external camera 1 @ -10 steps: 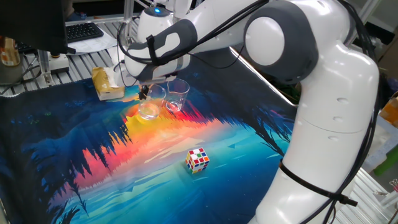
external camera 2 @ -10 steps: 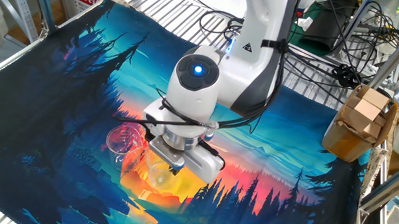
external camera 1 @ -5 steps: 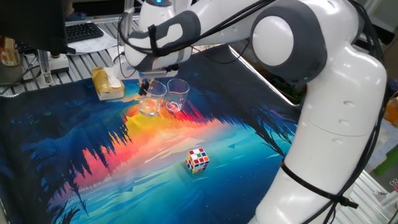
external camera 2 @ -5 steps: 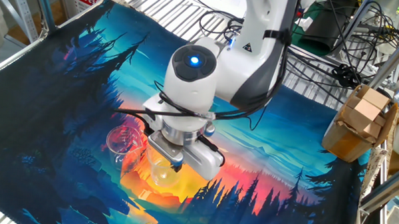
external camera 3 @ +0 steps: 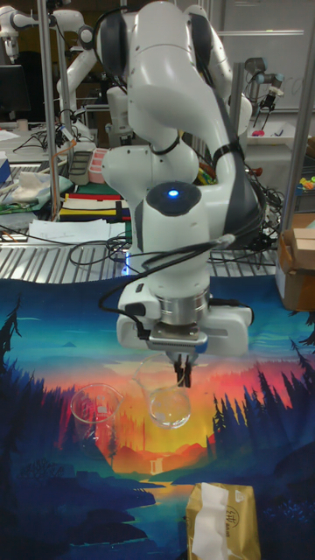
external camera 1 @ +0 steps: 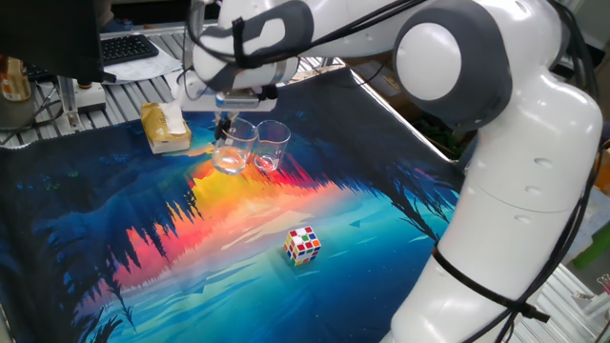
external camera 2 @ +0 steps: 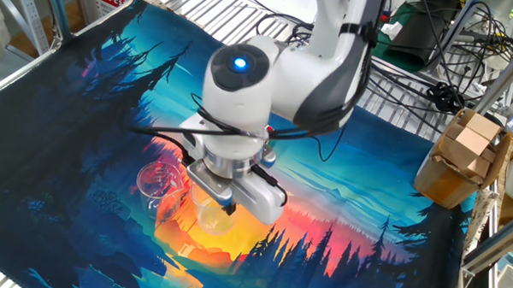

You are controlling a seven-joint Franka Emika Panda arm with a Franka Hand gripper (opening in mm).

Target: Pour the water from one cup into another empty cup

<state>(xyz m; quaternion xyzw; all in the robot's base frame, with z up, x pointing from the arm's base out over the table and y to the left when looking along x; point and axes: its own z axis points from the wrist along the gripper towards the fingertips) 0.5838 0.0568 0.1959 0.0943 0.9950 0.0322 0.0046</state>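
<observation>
Up a little higher now is the arm, and it has lifted one glass cup [external camera 1: 232, 152] off the mat, held nearly upright. Close to the camera sits a colored puzzle cube [external camera 1: 303, 244] on the bright picture mat [external camera 1: 143, 276]. Farther back, the gripper [external camera 3: 182, 371] is pinched tight on the lifted cup's rim. Just beside it stands the other glass cup [external camera 1: 272, 145], upright. I cannot see the water. Behind them is a tissue box [external camera 1: 164, 128].
</observation>
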